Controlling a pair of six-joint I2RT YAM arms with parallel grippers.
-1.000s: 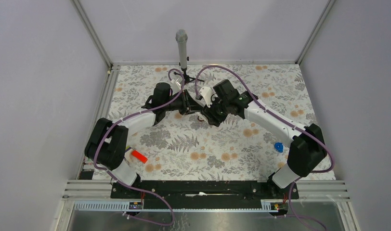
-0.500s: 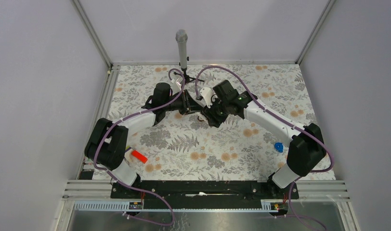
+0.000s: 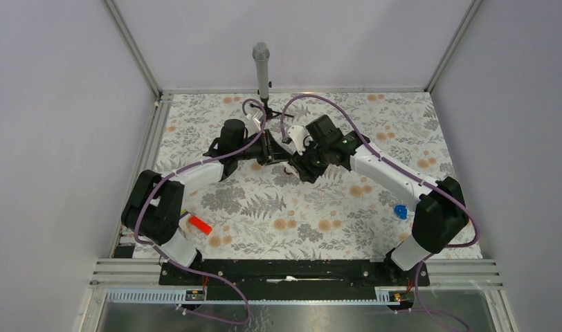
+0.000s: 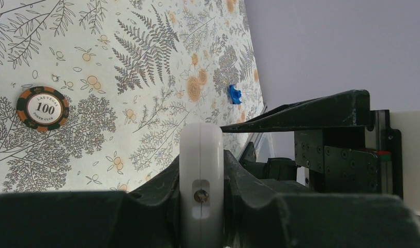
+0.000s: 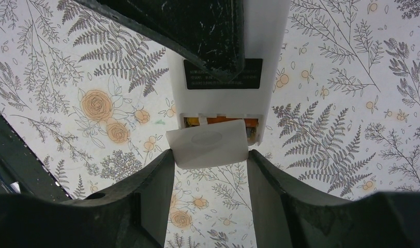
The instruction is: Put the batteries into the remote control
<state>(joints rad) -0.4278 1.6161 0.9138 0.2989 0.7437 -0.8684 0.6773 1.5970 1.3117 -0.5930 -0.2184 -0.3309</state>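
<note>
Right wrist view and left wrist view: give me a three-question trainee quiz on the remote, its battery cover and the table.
1. True or false: the remote control clamped in the left hand has an empty battery bay.
2. Which hand grips the white battery cover? A left hand; B right hand; C neither.
3. Fill in: the poker chip on the table is marked ___.
Key: 1 false, orange batteries show in the bay; 2 B; 3 100.
</note>
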